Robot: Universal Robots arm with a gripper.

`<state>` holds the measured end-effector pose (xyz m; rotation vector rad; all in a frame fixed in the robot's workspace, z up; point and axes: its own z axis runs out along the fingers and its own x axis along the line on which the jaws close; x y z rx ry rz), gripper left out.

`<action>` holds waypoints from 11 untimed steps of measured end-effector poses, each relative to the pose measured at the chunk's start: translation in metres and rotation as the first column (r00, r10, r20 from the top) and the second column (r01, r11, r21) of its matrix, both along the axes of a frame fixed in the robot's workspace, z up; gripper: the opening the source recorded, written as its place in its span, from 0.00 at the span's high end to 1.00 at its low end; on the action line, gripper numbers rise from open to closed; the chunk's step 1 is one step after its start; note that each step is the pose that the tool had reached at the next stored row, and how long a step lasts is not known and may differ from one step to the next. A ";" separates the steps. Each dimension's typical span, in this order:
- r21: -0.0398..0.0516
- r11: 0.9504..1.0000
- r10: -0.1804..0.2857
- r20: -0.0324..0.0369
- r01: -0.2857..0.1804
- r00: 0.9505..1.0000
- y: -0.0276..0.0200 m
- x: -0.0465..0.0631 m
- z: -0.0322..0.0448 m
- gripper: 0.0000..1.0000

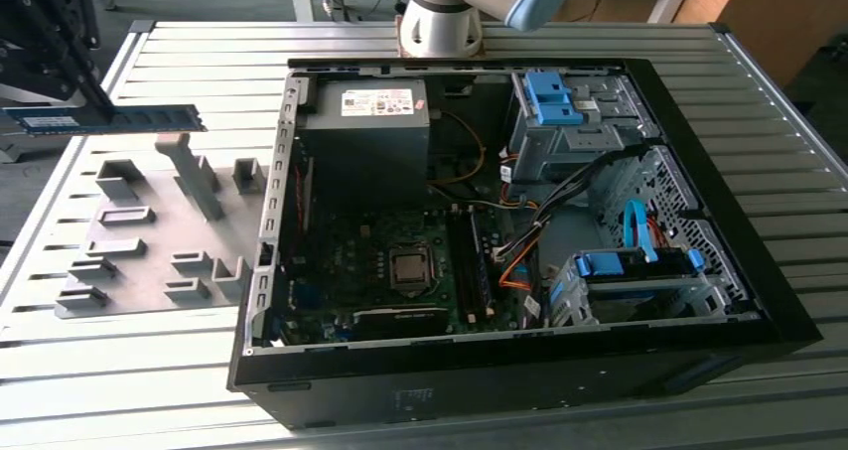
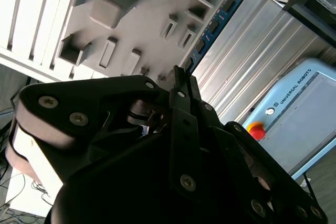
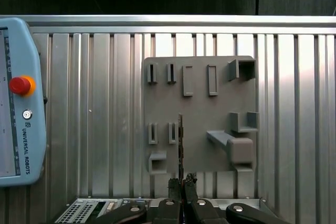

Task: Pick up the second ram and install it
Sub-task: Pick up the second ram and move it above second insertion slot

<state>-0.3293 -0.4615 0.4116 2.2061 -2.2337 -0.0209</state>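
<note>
Far at the exterior view's left: gripper (image 1: 95,98) raised off the surface (image 1: 199,33), fingers (image 3: 174,186) pinched shut on the second ram (image 1: 133,118), about mid-length along its upper edge as far as the exterior view tells. Held level, broadside in the exterior view and edge-on in the first wrist view. Hangs clear above the grey holder plate (image 1: 159,200), touching none of its blocks. Just beside the plate, rightward: open computer case (image 1: 282,172), motherboard (image 1: 357,261) inside. Dark memory slots (image 1: 467,261) mid-board; filled or not, cannot tell. Orange cables (image 1: 517,261) bunched right next to the slots, blue drive cages (image 1: 550,97) further right.

Risks, judged from here:
- Thin pinch on a narrow edge, so liable to rock or slip in the fingers under seating force.
- Could clip the case wall if carried across too low.
- Could snag the cables beside the slots.
- Could jam or crack with the notch reversed, the slot line off, or the latches shut.
</note>
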 end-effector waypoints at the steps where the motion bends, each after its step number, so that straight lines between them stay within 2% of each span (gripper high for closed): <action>1: 0.000 1.000 0.000 0.000 0.000 1.000 0.0000 0.001 0.0000 0.86; 11: 0.000 1.000 0.000 0.000 0.000 1.000 0.0000 0.008 0.0000 0.86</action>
